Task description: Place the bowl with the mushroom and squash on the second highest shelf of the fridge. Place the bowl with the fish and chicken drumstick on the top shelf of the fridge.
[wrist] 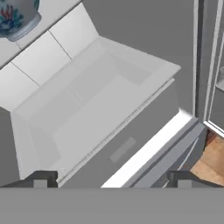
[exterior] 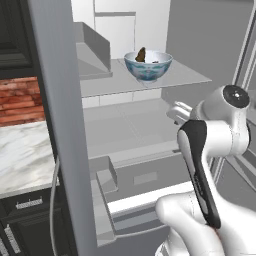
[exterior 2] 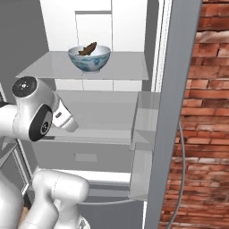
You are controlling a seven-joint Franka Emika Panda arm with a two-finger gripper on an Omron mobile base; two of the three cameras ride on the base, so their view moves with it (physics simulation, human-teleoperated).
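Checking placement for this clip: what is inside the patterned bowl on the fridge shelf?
The white bowl with blue pattern on the shelf holds a slim dark fish sticking above the rim. An orange-brown bit shows beside it. The bowl wall hides whatever lies lower inside.

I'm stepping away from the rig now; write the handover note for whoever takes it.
Hand: open, holding nothing, pointed into the fridge toward the lower shelf and drawer.
Blue-patterned bowl with the fish in it stands on the upper shelf; that part looks done.
The shelf below it carries no bowl.
Left: fetch the plain bowl with mushroom and squash and set it on that shelf.
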